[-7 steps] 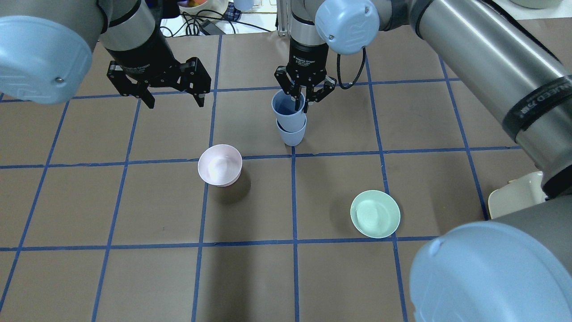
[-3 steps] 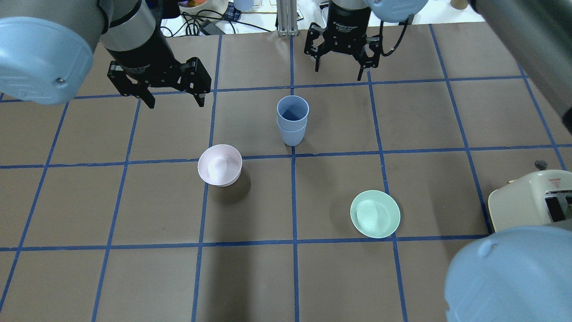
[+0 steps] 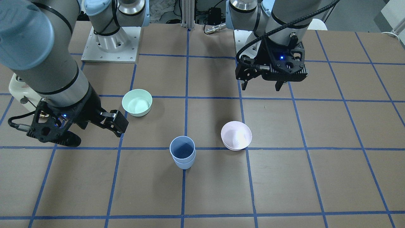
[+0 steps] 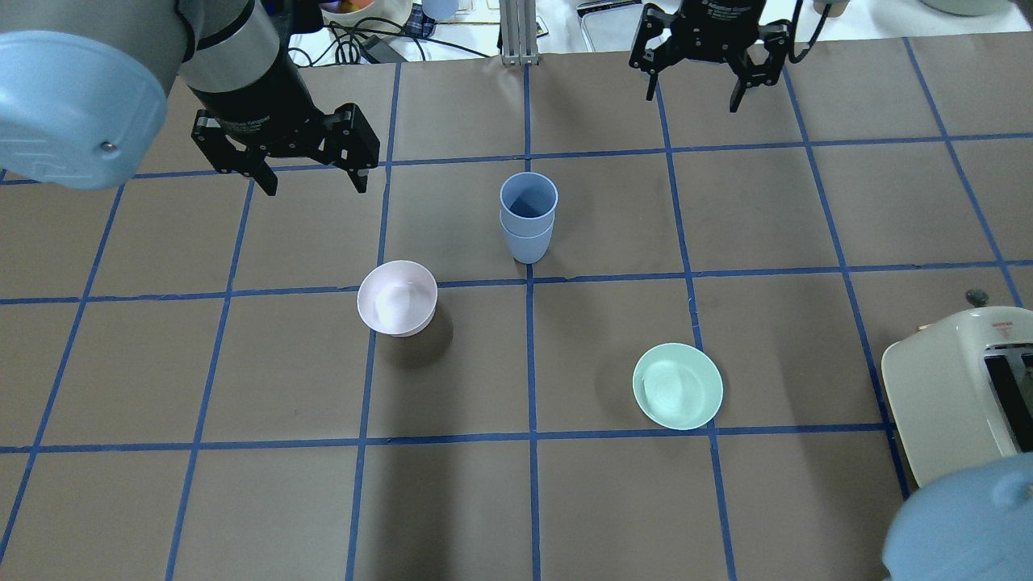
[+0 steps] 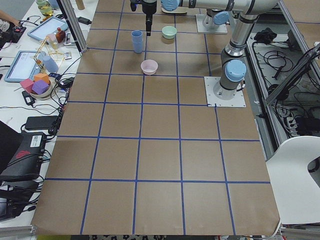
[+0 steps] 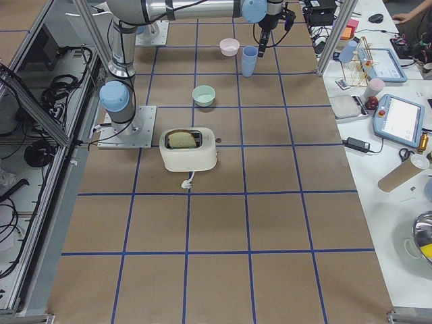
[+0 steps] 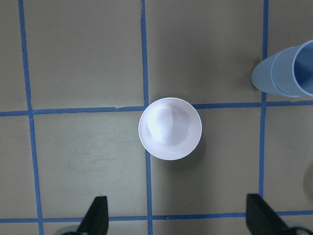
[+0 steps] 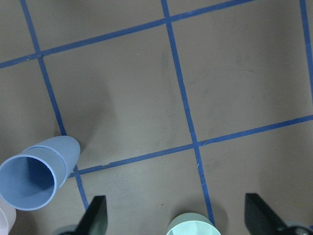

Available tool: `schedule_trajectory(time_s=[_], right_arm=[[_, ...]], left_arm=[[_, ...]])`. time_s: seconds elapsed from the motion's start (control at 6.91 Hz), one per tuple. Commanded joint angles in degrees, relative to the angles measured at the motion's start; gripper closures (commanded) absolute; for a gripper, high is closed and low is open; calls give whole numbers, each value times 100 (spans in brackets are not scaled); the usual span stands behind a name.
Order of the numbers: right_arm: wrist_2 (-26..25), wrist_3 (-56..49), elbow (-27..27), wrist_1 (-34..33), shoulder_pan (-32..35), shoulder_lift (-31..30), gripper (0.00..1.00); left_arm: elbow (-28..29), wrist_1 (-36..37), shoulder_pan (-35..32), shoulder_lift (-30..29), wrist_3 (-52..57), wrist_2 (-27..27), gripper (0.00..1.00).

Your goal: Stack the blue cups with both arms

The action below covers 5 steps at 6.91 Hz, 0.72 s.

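The two blue cups (image 4: pixel 528 218) stand nested, one inside the other, upright near the table's middle; they also show in the front view (image 3: pixel 182 152), the left wrist view (image 7: pixel 288 73) and the right wrist view (image 8: pixel 36 171). My left gripper (image 4: pixel 315 187) is open and empty, hanging to the left of the stack, above the white-pink bowl (image 4: pixel 397 297). My right gripper (image 4: pixel 692 98) is open and empty, well to the right of the stack. Neither gripper touches the cups.
A mint-green bowl (image 4: pixel 677 386) sits at the front right. A cream toaster (image 4: pixel 960 387) stands at the right edge. Cables and clutter lie beyond the table's far edge. The white-pink bowl is just left and in front of the stack.
My right gripper has let go of the upper cup, opened, and pulled away up and to the right. The stacked cups stay put. The left arm has not moved.
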Motion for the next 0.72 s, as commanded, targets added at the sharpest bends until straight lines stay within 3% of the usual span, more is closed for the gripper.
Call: schedule_trajectory(time_s=[0.0,0.58], right_arm=[[-162,-129,795,-34,-188,-636,0],[-162,-130,922,45,-154,-796,0]], left_arm=[[4,0,0,-1,-7,-13,0],[4,0,0,-10,-7,-5,0]])
